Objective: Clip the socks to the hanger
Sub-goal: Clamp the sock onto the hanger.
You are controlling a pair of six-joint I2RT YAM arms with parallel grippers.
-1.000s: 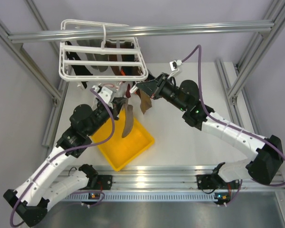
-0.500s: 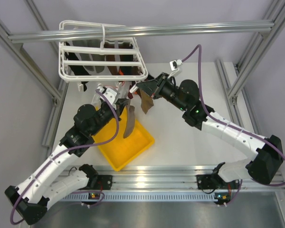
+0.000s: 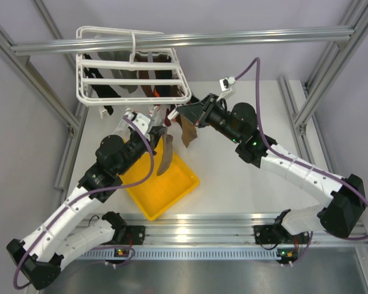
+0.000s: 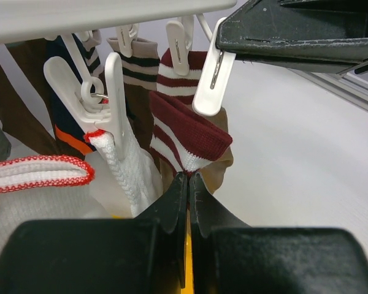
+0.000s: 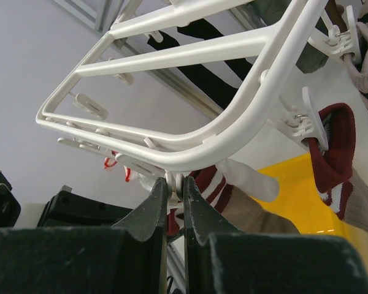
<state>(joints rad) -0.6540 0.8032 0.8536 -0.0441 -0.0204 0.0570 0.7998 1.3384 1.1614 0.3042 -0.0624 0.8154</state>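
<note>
The white hanger (image 3: 135, 100) hangs from the overhead bar at the back left, with several socks clipped to it. My left gripper (image 3: 161, 131) is shut on the cuff of a maroon-and-white striped sock (image 4: 187, 138), held just below a white clip (image 4: 211, 86); the sock's tan foot (image 3: 165, 156) dangles over the tray. My right gripper (image 3: 184, 112) is shut on the top of that clip under the hanger's near corner (image 5: 233, 116). Its jaws pinch the clip's handles (image 5: 176, 181). Another maroon striped sock (image 5: 334, 144) hangs from a neighbouring clip.
A yellow tray (image 3: 172, 193) sits on the table below both grippers. A white sock with red trim (image 4: 37, 171) and striped, brown and navy socks hang close to the left of the held sock. Aluminium frame posts stand at both sides.
My left gripper has stayed nearly still with the striped sock. My right gripper has stayed on the clip.
</note>
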